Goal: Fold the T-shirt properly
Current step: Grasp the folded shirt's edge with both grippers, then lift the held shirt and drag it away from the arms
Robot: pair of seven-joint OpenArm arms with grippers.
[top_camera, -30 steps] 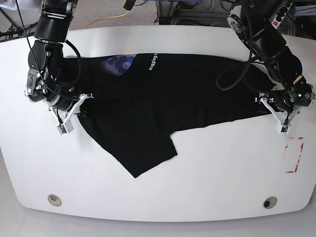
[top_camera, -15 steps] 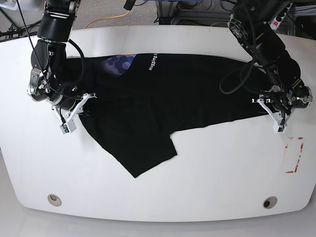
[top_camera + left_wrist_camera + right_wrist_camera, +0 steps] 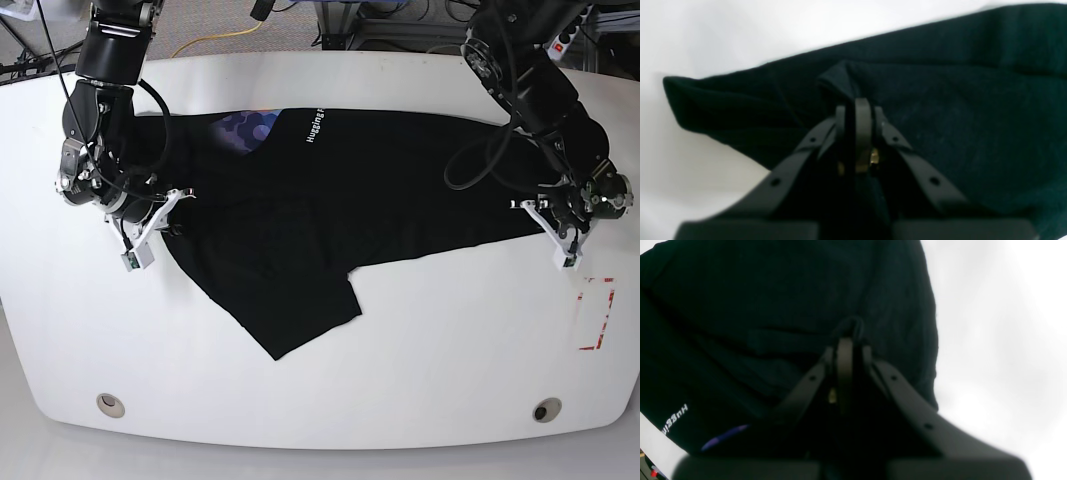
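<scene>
White tabletop (image 3: 400, 370), cables and floor behind. T-shirt (image 3: 380, 190) spread across the middle, partly folded, print (image 3: 245, 128) peeking near the far edge, one sleeve (image 3: 300, 315) sticking out toward the near side.

Left gripper (image 3: 855, 106) pinched shut on a small tuck of hem. Right gripper (image 3: 846, 340) clamped on a bunched fold at the opposite end.

Risks, as judged: thin pinch on the left slipping free under tension; uneven lift skewing the fold line; loose sleeve dragging and creasing; only top layer caught, leaving lower cloth behind.
</scene>
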